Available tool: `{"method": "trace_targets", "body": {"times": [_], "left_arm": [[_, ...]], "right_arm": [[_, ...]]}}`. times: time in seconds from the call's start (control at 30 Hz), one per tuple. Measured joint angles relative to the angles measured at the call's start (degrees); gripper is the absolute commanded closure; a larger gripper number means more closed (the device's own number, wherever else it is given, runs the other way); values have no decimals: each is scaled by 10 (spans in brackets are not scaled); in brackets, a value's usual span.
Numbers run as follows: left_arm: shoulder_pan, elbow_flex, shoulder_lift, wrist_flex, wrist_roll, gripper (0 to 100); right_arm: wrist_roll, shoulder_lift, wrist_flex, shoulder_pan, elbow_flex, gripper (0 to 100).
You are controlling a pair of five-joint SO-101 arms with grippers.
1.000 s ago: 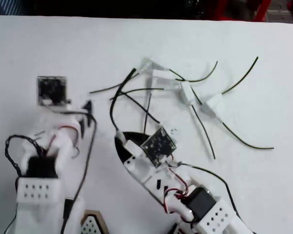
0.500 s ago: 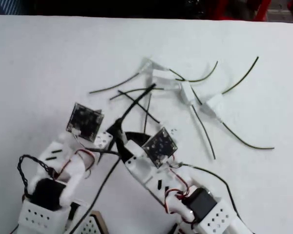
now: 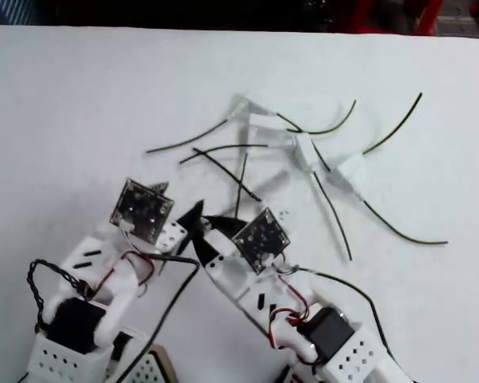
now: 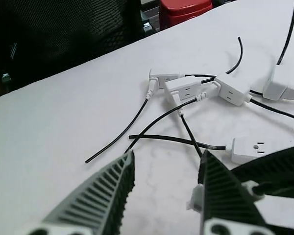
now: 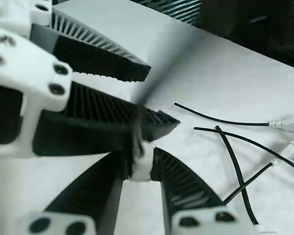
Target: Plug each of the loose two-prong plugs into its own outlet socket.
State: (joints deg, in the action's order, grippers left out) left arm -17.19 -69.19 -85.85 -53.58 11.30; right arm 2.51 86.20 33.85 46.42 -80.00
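— Holding anything, the right claw (image 5: 142,155)?

— Yes. Its two black ribbed fingers stand almost together and pinch a small white two-prong plug (image 5: 141,167) right at their tips. The plug's black cord (image 5: 159,73) runs up and away from the tips as a blurred streak.

— And the left claw (image 4: 167,156)?

— Spread wide, with nothing gripped between its fingers. It sits tip to tip with the right claw. Seen from the right wrist, its fingers (image 5: 95,54) lie just beyond the plug, and I cannot tell whether the nearer one touches the plug or the cord.

— Where are the outlet sockets (image 4: 185,88)?

— Ahead of both claws on the white table (image 3: 80,80), well apart from the held plug. Several white ones lie bunched together farther out, each on a black lead. One nearer socket (image 4: 250,149) lies just past the left claw's tips and close to the right claw's fingers, with its slotted face turned toward the left wrist camera.

— Anything between the claws and that bunch?

— Thin loose black cords (image 3: 215,152), crossing one another on the table.

— Any lettering on the sockets or the plug?

— Too small to tell.
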Motion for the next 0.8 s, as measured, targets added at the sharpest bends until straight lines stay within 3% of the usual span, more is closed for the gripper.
{"method": "trace_targets", "body": {"times": [0.37,0.63,0.8], "left_arm": [[0,0,2,0,-1,774],[104,-1,5,-1,-38,771],[122,-16,5,-1,-45,771]], "right_arm": [[0,0,19,-4,0,982],[6,1,19,-155,0,982],[42,-1,19,-208,0,982]]}}
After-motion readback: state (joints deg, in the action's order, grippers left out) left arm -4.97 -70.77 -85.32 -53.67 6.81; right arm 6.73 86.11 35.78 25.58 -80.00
